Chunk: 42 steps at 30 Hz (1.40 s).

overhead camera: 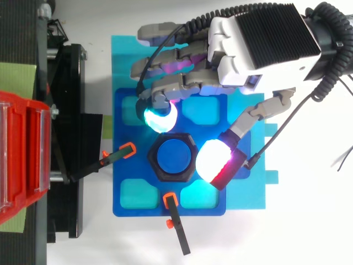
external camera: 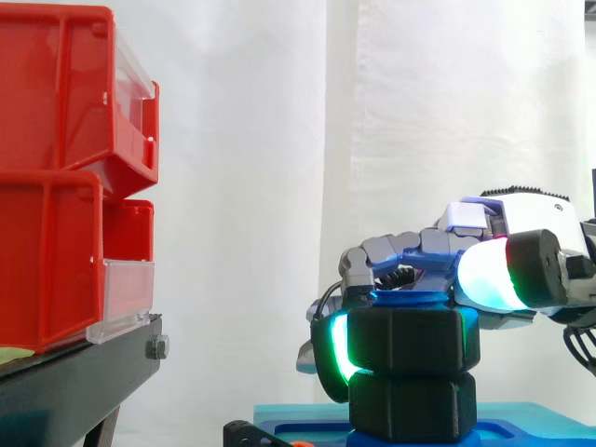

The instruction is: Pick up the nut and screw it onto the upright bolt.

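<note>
Fingers and thumb of the hand are curled, their pads around the black hex nut but not gripping it. The nut sits level on the upright blue bolt, directly above a second black hexagonal piece on the blue fixture plate.

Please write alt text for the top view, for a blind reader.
A robot hand from the upper right has a cyan-glowing fingertip and a white-and-red thumb pad around, but not gripping, a black hexagonal nut, with a blue bolt end showing in its centre. Under it lies a blue base plate with two orange-tipped clamps.
</note>
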### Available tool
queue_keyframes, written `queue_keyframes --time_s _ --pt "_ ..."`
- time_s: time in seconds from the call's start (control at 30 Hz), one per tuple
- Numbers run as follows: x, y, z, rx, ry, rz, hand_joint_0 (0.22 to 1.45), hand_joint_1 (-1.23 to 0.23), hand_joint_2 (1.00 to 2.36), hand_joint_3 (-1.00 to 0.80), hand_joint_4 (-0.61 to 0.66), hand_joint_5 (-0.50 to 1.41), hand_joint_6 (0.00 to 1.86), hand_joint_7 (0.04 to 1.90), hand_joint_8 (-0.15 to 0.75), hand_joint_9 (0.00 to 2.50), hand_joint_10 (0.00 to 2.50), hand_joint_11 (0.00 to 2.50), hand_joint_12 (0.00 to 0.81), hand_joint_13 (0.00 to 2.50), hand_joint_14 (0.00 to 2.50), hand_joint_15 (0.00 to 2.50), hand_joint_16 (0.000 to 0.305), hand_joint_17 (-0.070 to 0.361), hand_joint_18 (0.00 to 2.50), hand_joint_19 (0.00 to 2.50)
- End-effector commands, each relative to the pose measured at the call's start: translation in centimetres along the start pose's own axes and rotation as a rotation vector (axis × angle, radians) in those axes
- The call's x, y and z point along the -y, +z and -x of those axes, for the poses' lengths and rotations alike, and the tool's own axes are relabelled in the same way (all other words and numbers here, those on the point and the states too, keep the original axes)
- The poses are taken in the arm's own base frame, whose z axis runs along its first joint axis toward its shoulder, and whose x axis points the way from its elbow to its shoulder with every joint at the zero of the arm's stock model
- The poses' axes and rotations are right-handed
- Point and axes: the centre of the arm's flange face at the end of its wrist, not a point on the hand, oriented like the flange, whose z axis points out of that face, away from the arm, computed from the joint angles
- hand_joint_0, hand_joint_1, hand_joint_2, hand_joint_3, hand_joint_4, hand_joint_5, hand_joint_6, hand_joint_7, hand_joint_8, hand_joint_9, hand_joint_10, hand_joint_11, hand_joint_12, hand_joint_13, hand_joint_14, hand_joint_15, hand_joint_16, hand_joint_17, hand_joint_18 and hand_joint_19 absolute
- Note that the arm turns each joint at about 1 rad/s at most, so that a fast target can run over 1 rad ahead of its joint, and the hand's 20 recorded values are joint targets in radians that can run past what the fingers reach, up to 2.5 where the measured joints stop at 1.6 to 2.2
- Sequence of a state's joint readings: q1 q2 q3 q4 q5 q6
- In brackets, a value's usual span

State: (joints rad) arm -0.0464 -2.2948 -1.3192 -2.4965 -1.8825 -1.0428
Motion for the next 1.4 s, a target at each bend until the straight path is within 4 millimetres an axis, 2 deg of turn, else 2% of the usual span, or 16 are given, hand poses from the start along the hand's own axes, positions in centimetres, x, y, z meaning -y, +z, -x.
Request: queue_keyframes --time_s 0.0,0.3,0.47,0.67,1.0,1.1,1.27,1.37 --pt "0.1 -0.2 -0.1 -0.013 0.003 0.0 0.45 -0.29 1.0 -0.5 0.16 0.05 0.5 1.34 0.258 1.08 0.0 0.0 0.279 0.58 0.0 0.0 0.025 0.057 0.19 0.0" --pt "0.4 -0.8 -0.4 -0.056 0.0 -0.021 0.46 -0.32 1.0 -0.5 0.13 0.08 0.5 1.36 0.231 1.27 0.0 0.0 0.247 0.73 0.0 0.0 0.021 0.047 0.34 0.0" --pt "0.5 -0.9 -0.4 -0.056 -0.003 -0.025 0.47 -0.33 1.0 -0.5 0.09 0.09 0.5 1.36 0.154 1.42 0.0 0.0 0.214 0.83 0.0 0.0 0.017 0.039 0.47 0.0" --pt "0.1 -0.8 0.1 -0.05 -0.005 -0.02 0.47 -0.32 1.0 -0.5 0.08 0.1 0.5 1.36 0.124 1.53 0.0 0.0 0.197 0.89 0.0 0.0 0.016 0.036 0.55 0.0" --pt "-0.3 -0.9 1.2 -0.046 -0.009 -0.005 0.45 -0.29 1.0 -0.5 0.09 0.1 0.5 1.38 0.137 1.57 0.0 0.0 0.205 0.91 0.0 0.0 0.018 0.04 0.57 0.0" --pt "-0.5 -0.9 1.7 -0.04 -0.011 -0.001 0.44 -0.26 1.0 -0.5 0.14 0.06 0.5 1.27 0.216 1.46 0.0 0.0 0.247 0.84 0.0 0.0 0.023 0.052 0.5 0.0" --pt "-0.8 -0.8 2.8 -0.024 -0.014 0.006 0.43 -0.25 1.0 -0.5 0.23 -0.03 0.5 1.01 0.263 1.33 0.0 0.02 0.288 0.75 0.0 0.0 0.03 0.067 0.43 0.0" --pt "-1.1 -0.4 4.0 -0.004 -0.021 0.016 0.42 -0.25 1.0 -0.5 0.22 -0.07 0.5 0.88 0.269 1.26 0.0 0.01 0.308 0.72 0.0 0.0 0.033 0.073 0.41 0.0"
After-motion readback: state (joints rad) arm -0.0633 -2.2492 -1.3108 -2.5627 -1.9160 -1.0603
